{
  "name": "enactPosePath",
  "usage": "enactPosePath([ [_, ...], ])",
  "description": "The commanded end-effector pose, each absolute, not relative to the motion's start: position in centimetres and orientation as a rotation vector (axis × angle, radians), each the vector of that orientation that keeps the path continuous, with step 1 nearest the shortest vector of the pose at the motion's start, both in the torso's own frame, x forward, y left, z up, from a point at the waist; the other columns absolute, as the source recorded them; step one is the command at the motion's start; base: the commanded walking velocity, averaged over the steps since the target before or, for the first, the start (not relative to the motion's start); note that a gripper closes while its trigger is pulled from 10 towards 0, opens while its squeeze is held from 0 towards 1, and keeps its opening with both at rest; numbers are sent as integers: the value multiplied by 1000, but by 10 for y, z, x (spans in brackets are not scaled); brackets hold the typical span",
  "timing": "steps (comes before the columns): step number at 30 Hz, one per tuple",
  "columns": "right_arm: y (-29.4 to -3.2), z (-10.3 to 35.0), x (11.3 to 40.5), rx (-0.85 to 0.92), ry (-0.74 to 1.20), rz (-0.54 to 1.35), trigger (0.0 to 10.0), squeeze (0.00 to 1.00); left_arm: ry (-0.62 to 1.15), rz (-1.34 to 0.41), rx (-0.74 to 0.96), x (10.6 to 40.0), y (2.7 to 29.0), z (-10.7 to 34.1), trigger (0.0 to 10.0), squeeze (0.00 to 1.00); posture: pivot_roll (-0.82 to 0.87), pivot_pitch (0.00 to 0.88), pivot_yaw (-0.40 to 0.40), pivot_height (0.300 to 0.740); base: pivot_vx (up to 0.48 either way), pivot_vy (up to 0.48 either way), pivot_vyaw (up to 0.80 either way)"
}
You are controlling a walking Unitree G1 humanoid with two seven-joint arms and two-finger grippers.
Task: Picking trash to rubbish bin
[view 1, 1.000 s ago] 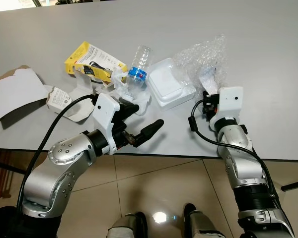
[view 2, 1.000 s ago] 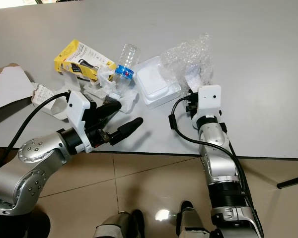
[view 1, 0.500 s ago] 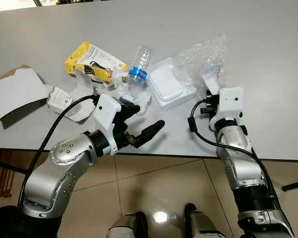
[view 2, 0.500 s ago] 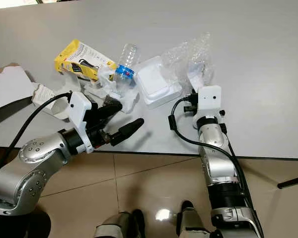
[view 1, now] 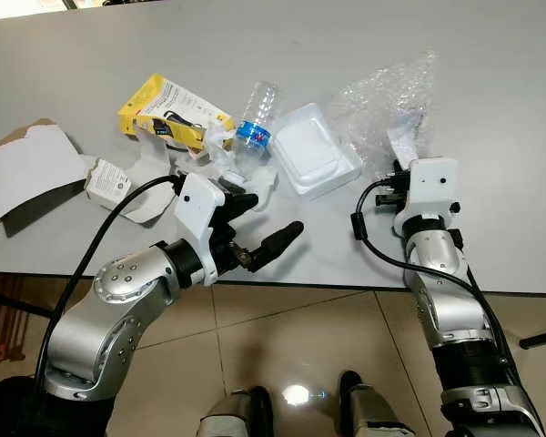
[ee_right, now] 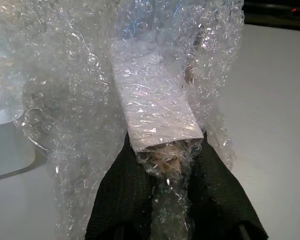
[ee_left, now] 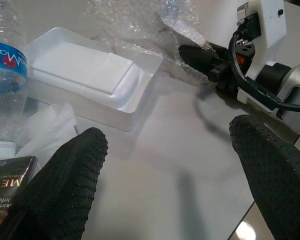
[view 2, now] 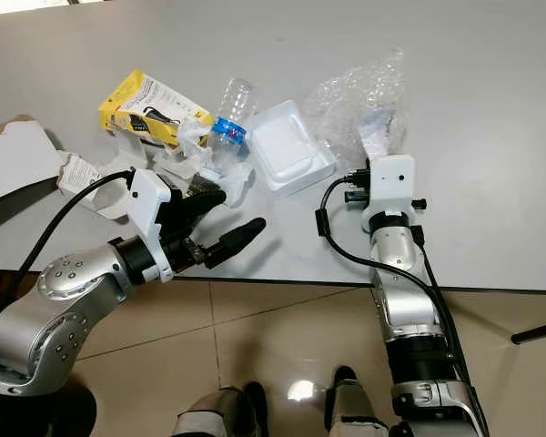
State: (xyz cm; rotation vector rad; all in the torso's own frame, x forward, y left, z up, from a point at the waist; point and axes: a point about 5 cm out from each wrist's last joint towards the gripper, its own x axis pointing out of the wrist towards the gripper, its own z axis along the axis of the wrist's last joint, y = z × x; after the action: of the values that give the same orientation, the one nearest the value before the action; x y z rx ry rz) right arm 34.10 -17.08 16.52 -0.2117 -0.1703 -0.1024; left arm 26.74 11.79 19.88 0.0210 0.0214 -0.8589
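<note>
- Two grippers are at the near edge of a grey table (view 1: 491,55), where the trash lies in a loose heap, with no bin among it.
- The right gripper (ee_right: 172,172) has its fingers pressed together on the near end of the bubble wrap (view 1: 387,100). The plastic is bunched between the pads, probably because so limp a sheet can only be carried by pinching a gathered fold.
- The bubble wrap rises from that pinch towards 12 o'clock, with a strip of tape (ee_right: 155,115) just above the fingertips. It sits at about 3 o'clock from the white tray (view 1: 318,159), with its edge touching the rim, so it could nudge the tray as it comes away.
- The left gripper (view 1: 255,228) hovers at the table's near edge with its fingers spread wide and nothing between them. It points towards the tray, likely ready for the next piece.
- Around 11 o'clock from the left gripper lie the plastic bottle (view 1: 253,132) on its side, crumpled tissue (view 1: 223,159) touching it, and the yellow box (view 1: 168,114) beyond.
- Torn cardboard (view 1: 27,173) lies well off at 9 o'clock.
- Judging from this, the bubble wrap is gripped and its trip to the bin is not yet made; the main risk is the plastic slipping out of the pinch.
</note>
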Motion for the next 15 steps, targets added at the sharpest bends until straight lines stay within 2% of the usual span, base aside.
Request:
enactPosePath([
  [1,-177,160,335,-235,-167,-137,0,0,27,-857,29,268,119,197,10000,0,106,272,162,740,0,0,0],
  [15,-184,185,315,-285,-302,-206,0,0,-23,-850,13,278,105,195,10000,0,35,211,143,740,0,0,0],
])
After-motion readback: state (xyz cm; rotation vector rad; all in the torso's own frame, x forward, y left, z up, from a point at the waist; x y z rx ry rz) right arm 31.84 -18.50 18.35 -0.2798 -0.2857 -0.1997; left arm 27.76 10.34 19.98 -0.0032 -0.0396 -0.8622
